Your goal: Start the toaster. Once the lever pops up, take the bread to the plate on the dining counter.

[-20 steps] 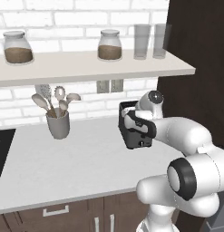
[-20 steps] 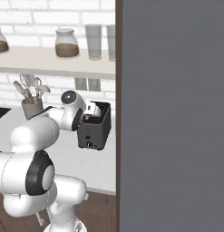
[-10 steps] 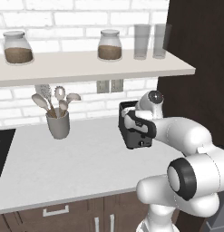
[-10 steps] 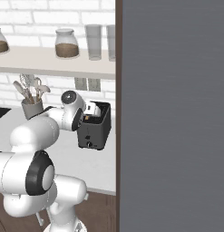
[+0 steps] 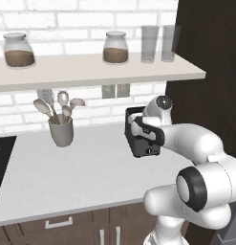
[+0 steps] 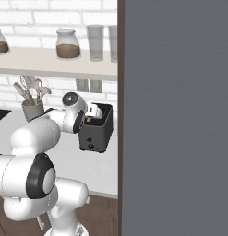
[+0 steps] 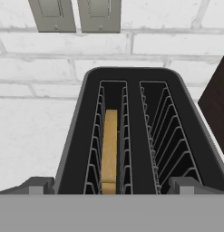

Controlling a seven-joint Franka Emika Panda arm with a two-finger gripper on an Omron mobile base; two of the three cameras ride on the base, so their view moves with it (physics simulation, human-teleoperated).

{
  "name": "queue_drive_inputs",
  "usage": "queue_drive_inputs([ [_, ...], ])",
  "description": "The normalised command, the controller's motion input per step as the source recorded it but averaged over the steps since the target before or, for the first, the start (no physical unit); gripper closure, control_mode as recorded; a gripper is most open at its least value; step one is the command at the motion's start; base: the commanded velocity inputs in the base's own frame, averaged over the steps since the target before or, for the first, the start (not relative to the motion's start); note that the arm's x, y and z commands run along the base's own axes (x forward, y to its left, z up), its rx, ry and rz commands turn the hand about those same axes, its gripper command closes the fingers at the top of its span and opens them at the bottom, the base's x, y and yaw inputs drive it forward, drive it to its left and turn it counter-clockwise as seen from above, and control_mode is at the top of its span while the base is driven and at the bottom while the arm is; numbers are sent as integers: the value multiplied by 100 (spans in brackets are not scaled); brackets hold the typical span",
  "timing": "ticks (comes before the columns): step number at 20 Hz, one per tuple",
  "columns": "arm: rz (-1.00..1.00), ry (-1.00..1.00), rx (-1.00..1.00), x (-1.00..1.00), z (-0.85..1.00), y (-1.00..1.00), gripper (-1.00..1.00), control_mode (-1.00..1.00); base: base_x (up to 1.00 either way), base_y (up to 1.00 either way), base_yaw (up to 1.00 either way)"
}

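The black toaster stands on the white counter under the brick wall, close to a dark cabinet. From above, the toaster shows two slots, and the bread stands sunk in the left one as a golden-brown slice seen edge-on. My gripper hangs just above the toaster's near end and is open, with one fingertip by the body's left edge and the other over the right slot, and nothing between them. From the right base camera, the hand sits over the top of the toaster. The plate and the dining counter are out of view.
A grey utensil cup with spoons stands to the toaster's left. A shelf above carries jars and glasses. A tall dark cabinet rises to the right. Wall sockets sit behind the toaster. A dark cooktop edge lies far left.
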Motion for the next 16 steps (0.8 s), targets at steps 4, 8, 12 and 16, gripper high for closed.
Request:
queue_drive_inputs([
  [4, 0, 0, 0, 0, 0, 0, -100, -100, 0, 0, 0],
  [8, 0, 0, 0, 0, 0, 0, -100, -100, 0, 0, 0],
  [12, 0, 0, 0, 0, 0, 0, -100, -100, 0, 0, 0],
  [16, 0, 0, 0, 0, 0, 0, -100, -100, 0, 0, 0],
])
